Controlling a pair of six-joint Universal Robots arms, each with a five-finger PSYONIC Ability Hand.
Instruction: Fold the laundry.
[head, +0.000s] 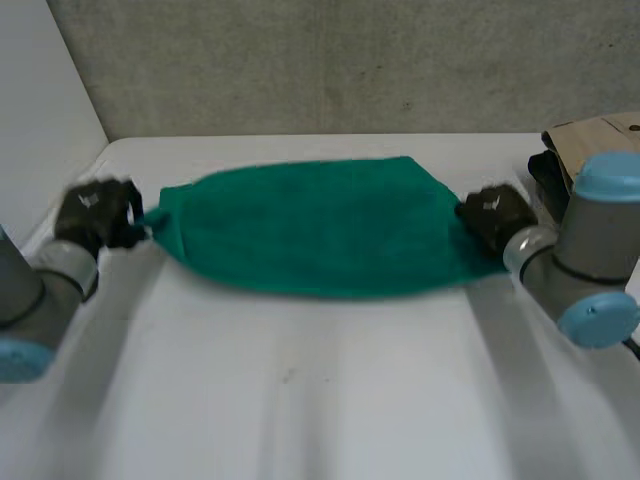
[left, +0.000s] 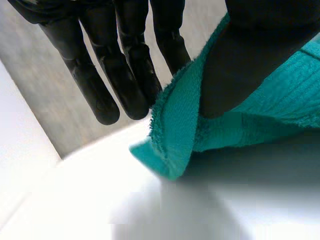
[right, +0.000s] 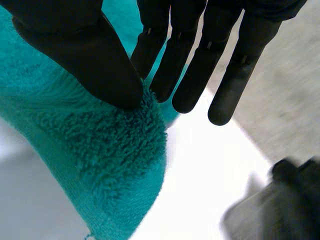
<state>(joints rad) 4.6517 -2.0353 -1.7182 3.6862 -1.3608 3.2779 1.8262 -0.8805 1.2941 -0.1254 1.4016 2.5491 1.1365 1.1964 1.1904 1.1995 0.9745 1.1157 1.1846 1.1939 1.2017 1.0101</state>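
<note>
A green towel (head: 320, 225) hangs stretched between my two hands, a little above the white table (head: 320, 390). My left hand (head: 95, 212) pinches the towel's left end; its thumb (left: 250, 55) presses the towel (left: 175, 135) against the fingers (left: 120, 75). At the right end my right hand (head: 495, 215) does the same. There the thumb (right: 85, 55) pins the fluffy towel (right: 110, 150) against the fingers (right: 185, 65). The cloth sags in the middle, and its lower edge is near the tabletop.
A brown paper bag with dark items (head: 580, 150) stands at the table's back right, behind my right arm. A grey wall (head: 330, 60) runs along the far edge. The dark items (right: 280, 200) lie beyond my right fingertips.
</note>
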